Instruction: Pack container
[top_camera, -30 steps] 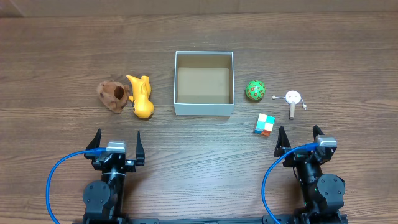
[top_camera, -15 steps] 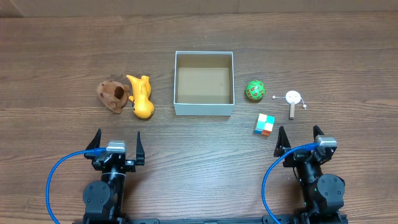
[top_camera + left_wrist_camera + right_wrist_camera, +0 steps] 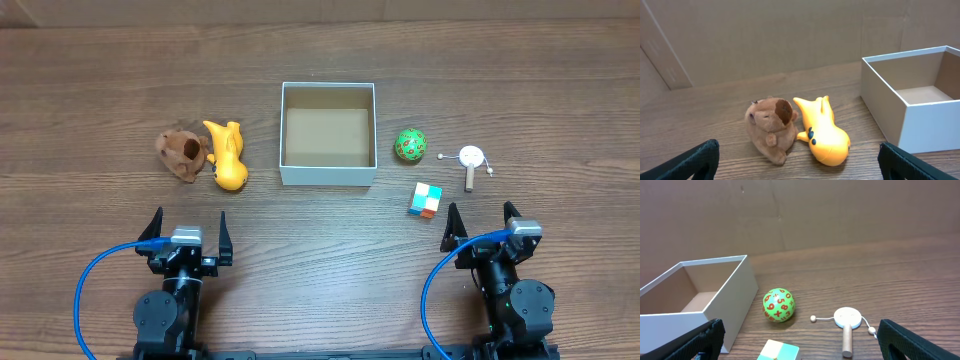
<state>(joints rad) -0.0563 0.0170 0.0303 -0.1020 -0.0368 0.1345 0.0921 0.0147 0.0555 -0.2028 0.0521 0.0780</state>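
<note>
both spread wide, empty: left pincer [image 3: 190, 216] | right pincer [image 3: 480, 210] | container [image 3: 328, 176] well ahead, between them

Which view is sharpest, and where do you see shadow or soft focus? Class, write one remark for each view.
Overhead: even light, no glare, sharp throughout; faint shade inside the container. Left wrist: brown plush and yellow toy crisp; left fingers dark and soft in the bottom corners. Right wrist: green ball crisp, faint shadow beneath; right fingers likewise soft.
</note>
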